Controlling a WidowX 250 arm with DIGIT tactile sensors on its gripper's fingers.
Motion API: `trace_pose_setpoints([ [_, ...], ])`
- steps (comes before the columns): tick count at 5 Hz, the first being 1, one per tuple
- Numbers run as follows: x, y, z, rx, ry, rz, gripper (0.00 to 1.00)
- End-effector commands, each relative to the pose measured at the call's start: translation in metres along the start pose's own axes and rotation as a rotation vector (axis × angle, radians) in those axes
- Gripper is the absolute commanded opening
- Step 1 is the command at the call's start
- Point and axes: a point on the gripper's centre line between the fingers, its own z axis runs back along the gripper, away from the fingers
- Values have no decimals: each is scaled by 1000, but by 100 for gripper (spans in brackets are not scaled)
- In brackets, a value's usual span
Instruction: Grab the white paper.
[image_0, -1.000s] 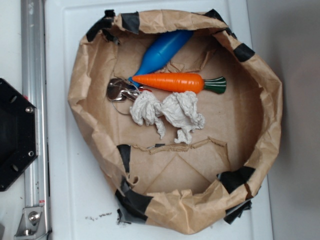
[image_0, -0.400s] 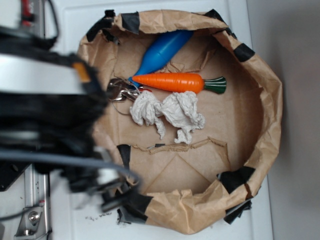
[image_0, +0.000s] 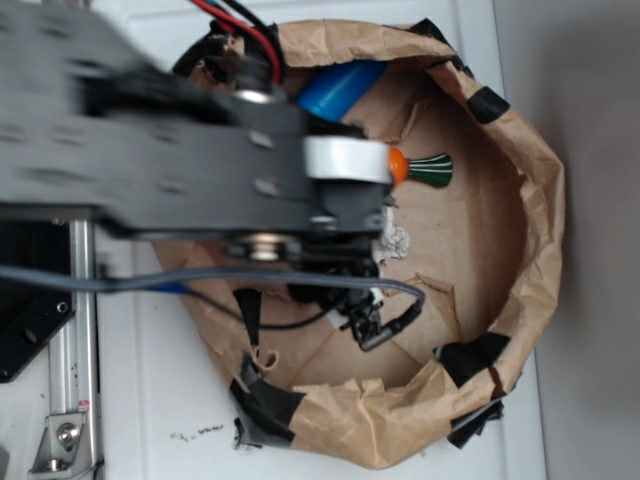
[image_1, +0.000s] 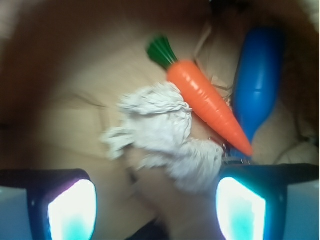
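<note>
The white paper (image_1: 167, 137) is located on the floor of the brown paper bag (image_0: 520, 200), directly beside the orange carrot (image_1: 207, 107), which it touches along one edge. A blue toy (image_1: 257, 80) is positioned on the far side of the carrot. In the wrist view, the gripper (image_1: 157, 202) is shown above the paper with its jaws released: the two fingertips (image_1: 72, 207) are spread well apart, and nothing is held between them. One lump of the paper is seen between the pads, near the lower edge of the view. In the exterior view, most of the bag's contents are covered by the blurred arm (image_0: 200, 160); only a small part of the paper (image_0: 397, 240), part of the blue toy and the green carrot top with a bit of orange remain visible.
</note>
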Motion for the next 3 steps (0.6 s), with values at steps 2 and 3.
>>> trace_pose_setpoints([
  [2, 41, -11, -47, 72, -8, -219, 0],
  [3, 40, -16, -26, 33, -54, -229, 0],
])
